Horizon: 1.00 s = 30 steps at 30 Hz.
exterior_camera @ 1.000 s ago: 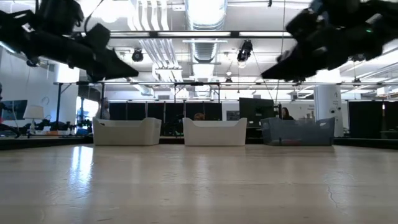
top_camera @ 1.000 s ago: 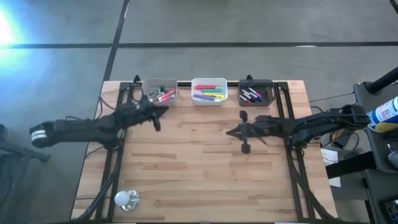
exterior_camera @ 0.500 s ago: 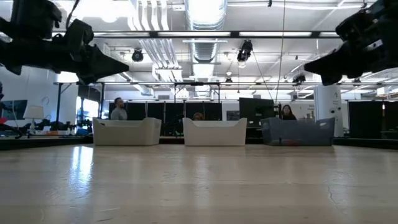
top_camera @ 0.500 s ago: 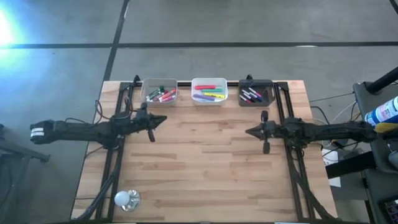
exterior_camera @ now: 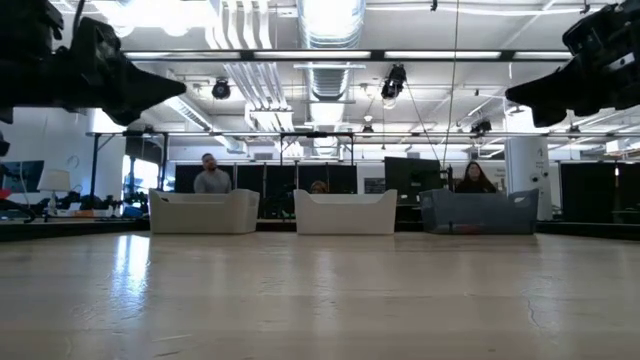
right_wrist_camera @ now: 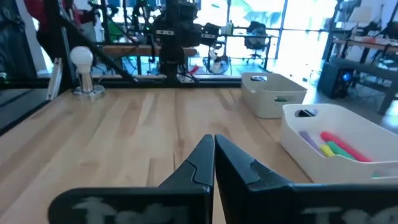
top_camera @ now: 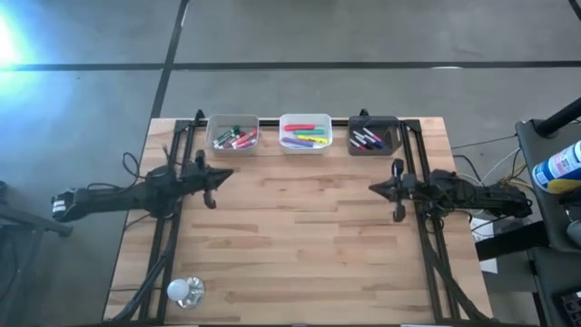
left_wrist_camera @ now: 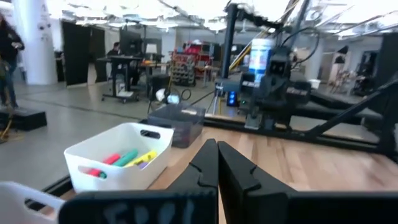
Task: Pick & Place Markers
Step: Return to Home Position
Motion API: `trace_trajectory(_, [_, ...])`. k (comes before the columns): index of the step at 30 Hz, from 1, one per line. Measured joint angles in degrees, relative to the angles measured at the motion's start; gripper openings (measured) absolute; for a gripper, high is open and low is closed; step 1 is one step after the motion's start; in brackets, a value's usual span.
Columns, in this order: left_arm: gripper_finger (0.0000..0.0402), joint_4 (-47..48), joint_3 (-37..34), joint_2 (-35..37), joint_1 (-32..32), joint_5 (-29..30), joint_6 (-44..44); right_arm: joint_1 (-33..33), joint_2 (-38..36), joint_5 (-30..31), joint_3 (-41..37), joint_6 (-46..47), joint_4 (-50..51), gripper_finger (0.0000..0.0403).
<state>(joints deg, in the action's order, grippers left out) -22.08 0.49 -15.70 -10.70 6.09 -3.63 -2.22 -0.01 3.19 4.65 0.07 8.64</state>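
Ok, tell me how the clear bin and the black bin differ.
The clear bin has pale see-through walls; the black bin is dark. Seen from above, the clear bin ends the row on the left, the black bin on the right. The clear bin holds green, red and pink markers; the black bin mostly white ones with coloured caps. Both are small rectangular bins.
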Motion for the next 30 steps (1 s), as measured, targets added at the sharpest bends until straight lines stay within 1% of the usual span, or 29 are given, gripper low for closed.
trace_trajectory(3, [0.0000,3.89,0.00,3.06,0.00,-0.84,-0.09,0.00,0.09,-0.56,-1.90,0.50,-3.21,0.0008])
trace_trajectory(6, [0.0000,6.36,-0.02,5.67,0.00,-0.91,-0.82,-0.05,0.00,-3.18,-3.02,0.40,-6.38,0.0008])
trace_trajectory(9, [0.0000,9.17,-0.02,8.00,0.00,-1.01,-0.95,-0.15,0.01,-3.22,-4.16,0.69,-9.16,0.0008])
trace_trajectory(11, [0.0000,11.24,-0.04,9.50,0.00,-0.90,-1.24,-0.31,0.00,-3.11,-4.16,2.16,-9.27,0.0008])
trace_trajectory(13, [0.0000,14.38,-0.04,10.57,0.00,-0.14,-2.09,-0.31,0.00,-1.93,-4.14,2.73,-9.69,0.0008])
trace_trajectory(15, [0.0000,16.74,-0.04,11.76,0.00,0.36,-2.80,-0.33,0.19,0.55,-4.14,2.72,-9.69,0.0008])
trace_trajectory(18, [0.0000,18.62,-0.07,13.07,0.00,0.59,-3.96,-0.32,0.00,3.39,-4.14,2.58,-10.36,0.0008])
trace_trajectory(21, [0.0000,18.54,-0.07,13.82,0.00,1.66,-3.92,-0.33,0.18,6.93,-4.14,2.58,-10.89,0.0008])
trace_trajectory(23, [0.0000,18.70,-0.09,13.94,0.00,3.22,-3.92,-0.33,0.64,7.46,-4.14,2.50,-10.93,0.0008])
trace_trajectory(25, [0.0000,18.64,-0.09,13.94,0.00,3.42,-4.00,-0.33,1.10,7.47,-4.14,2.37,-10.95,0.0008])
trace_trajectory(30, [0.0000,19.78,-0.11,13.74,0.00,1.47,-7.04,-0.33,1.92,7.44,-4.14,2.71,-10.95,0.0008])
